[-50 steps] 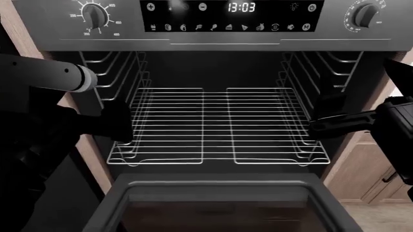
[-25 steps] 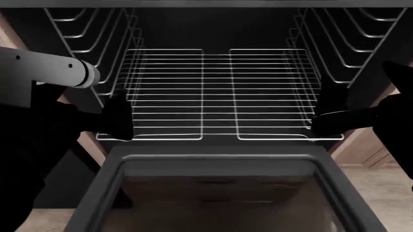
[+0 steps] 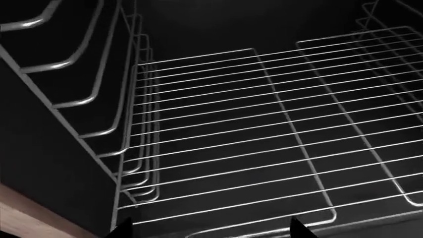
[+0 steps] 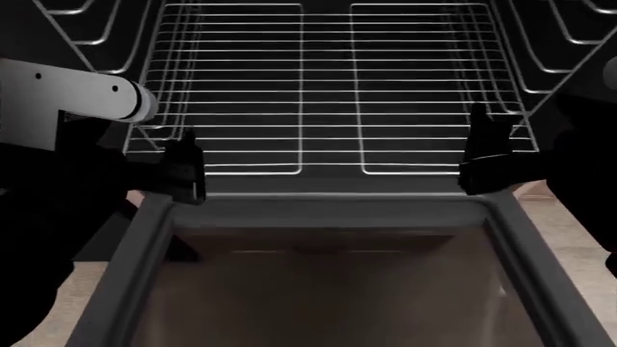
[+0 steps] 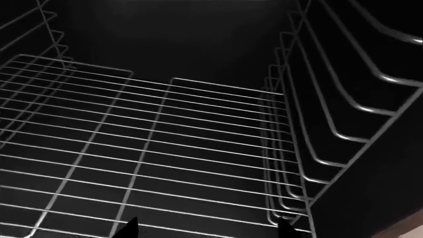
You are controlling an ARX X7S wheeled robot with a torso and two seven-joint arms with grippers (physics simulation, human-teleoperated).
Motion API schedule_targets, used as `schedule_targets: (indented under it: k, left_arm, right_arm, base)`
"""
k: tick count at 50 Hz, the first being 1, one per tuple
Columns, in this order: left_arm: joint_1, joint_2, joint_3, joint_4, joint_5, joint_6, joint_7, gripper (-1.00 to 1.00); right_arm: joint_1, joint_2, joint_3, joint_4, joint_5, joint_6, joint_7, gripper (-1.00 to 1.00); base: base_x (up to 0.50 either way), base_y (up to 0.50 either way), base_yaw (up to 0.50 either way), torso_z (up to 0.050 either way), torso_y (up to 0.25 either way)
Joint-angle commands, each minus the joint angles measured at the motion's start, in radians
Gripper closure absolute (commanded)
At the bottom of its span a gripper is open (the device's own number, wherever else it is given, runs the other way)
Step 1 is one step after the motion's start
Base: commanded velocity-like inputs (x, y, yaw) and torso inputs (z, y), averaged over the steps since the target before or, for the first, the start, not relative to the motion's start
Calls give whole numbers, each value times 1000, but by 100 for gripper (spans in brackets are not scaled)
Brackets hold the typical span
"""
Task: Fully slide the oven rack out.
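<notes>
Silver wire makes up the oven rack [image 4: 328,94], seen still fully inside the oven, its front edge above the oven door [image 4: 328,210]. Left gripper [image 4: 183,170] and right gripper [image 4: 487,163] are placed at its front corners, probably for an even pull; whether either pinches it cannot be told.

The left arm [image 4: 68,101], at the left edge of the head view, has a light grey cylinder-shaped link with small dark screw holes, then matte black parts; the right arm [image 4: 579,152] looks completely black, with an angular gripper housing.
</notes>
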State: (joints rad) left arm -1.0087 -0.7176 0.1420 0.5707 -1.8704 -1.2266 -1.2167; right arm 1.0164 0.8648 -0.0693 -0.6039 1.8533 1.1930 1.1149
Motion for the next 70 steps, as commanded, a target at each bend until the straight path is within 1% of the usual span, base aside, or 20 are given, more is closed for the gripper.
schedule_targets:
  k: [1,11,17,23,27,31,37,38,43,46,55,58,64,70]
  left_arm:
    - [6,-1,4,-3,15,6,15,-100]
    - [18,1,6,2,24,16,24,-100]
    - [2,5,10,-12,25,24,23,-100]
    - [-36,35,27,-63,53,29,40,-100]
    - [-61,71,55,-123,69,34,49,-100]
    - [-79,114,74,-187,131,41,103,-100]
    - [-101,151,102,-270,220,50,172,-100]
    - [-108,156,109,-291,239,52,186,-100]
    - [-158,171,162,-393,388,70,304,-100]
    - [-183,181,184,-437,439,84,352,-100]
    - [-242,219,231,-522,496,87,396,-100]
    - [-260,229,259,-570,516,80,436,-100]
    - [-272,246,300,-665,584,116,516,-100]
    - [-309,262,360,-758,633,107,592,-100]
  right_arm:
    - [-2,-4,-13,11,-6,-3,-7,-100]
    - [-18,-7,-11,8,-28,-8,-23,-100]
    - [-1,-17,-26,22,-34,-6,-29,-100]
    - [39,-41,-70,69,-71,14,-32,-100]
    - [68,-70,-111,144,-53,20,-33,-100]
    - [87,-106,-145,213,-77,23,-46,-100]
    - [131,-141,-182,287,-116,32,-62,-100]
    - [146,-143,-202,310,-113,46,-44,-100]
    - [195,-157,-242,374,-169,73,-82,-100]
    - [219,-162,-254,399,-207,76,-109,-100]
    - [314,-199,-313,497,-299,95,-193,-100]
    - [329,-210,-335,525,-338,91,-225,-100]
    - [366,-241,-398,619,-432,82,-297,-100]
    - [393,-281,-432,692,-466,70,-358,-100]
  base:
    - [0,0,0,0,-219]
    - [0,0,0,0,-217]
    - [0,0,0,0,-193]
    - [0,0,0,0,0]
    - [0,0,0,0,0]
    - [0,0,0,0,0]
    - [0,0,0,0,0]
    - [0,0,0,0,0]
    - [0,0,0,0,0]
    - [0,0,0,0,0]
    - [0,0,0,0,0]
    - [0,0,0,0,0]
    - [0,0,0,0,0]
    - [0,0,0,0,0]
